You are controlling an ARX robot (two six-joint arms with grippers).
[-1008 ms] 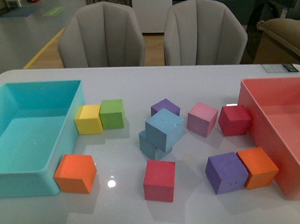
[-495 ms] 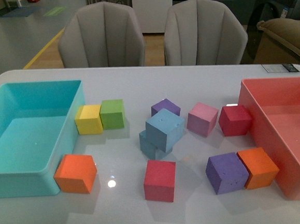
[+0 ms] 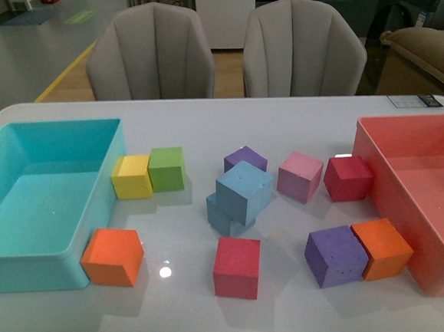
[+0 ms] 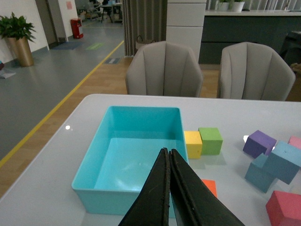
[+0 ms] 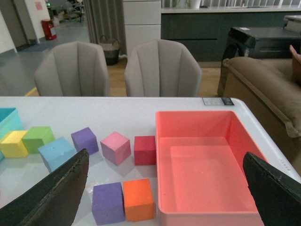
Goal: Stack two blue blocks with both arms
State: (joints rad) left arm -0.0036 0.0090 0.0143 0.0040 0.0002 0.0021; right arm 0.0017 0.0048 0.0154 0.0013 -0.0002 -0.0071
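Nothing has moved since the earlier frame: one blue block (image 3: 245,191) sits tilted atop the other blue block (image 3: 221,214) mid-frame, left gripper (image 4: 168,162) pressed together, right gripper (image 5: 167,188) spread wide.

- My right gripper (image 5: 164,188) hangs with its black jaws spread wide above the white counter (image 5: 117,110).
- Between them lie a matte purple foam cube (image 5: 108,202) touching an orange foam cube (image 5: 138,199).
- A light sky-blue foam cube (image 5: 56,152) sits near one jaw.
- An empty coral-pink plastic bin (image 5: 207,165) sits beside the other.
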